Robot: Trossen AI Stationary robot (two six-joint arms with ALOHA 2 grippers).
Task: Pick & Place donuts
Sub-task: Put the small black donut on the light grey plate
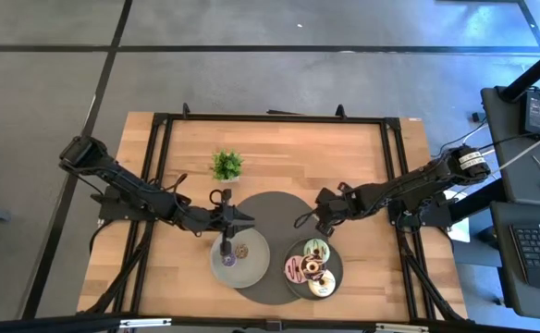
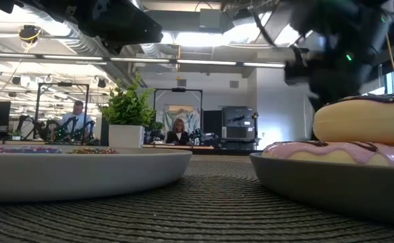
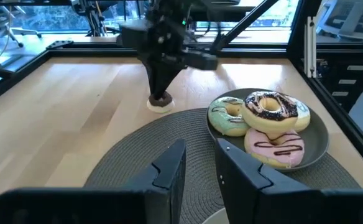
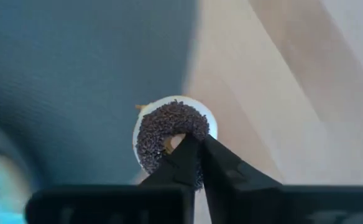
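Note:
A small chocolate-sprinkled donut [image 4: 169, 127] on a cream base is held in my right gripper's fingertips above the far right rim of the round grey mat [image 1: 275, 208]; it also shows as the small donut [image 3: 161, 102] in the left wrist view. My right gripper [image 4: 197, 146] points down on it, shut. A green donut [image 3: 227, 117], a chocolate-iced cream donut [image 3: 271, 111] and a pink-striped donut [image 3: 275, 146] lie in the right plate [image 1: 337, 276]. Two tiny donuts [image 1: 235, 254] lie in the left plate [image 1: 251, 273]. My left gripper [image 3: 200, 155] hovers open above that plate. My right gripper carries the sprinkled donut, pointing down. Its two fingertips [image 4: 191, 152] meet on the ring's near side [image 4: 197, 127], beside the hole; they cover the exact place of contact. The donut's base [image 3: 161, 107] is off the wood.
A small potted plant [image 1: 227, 165] stands on the wood beyond the mat, toward the far left. Both plates sit on the mat near the table's near edge. A black frame [image 1: 270, 118] runs round the table. People sit at desks in the room behind [image 2: 178, 131].

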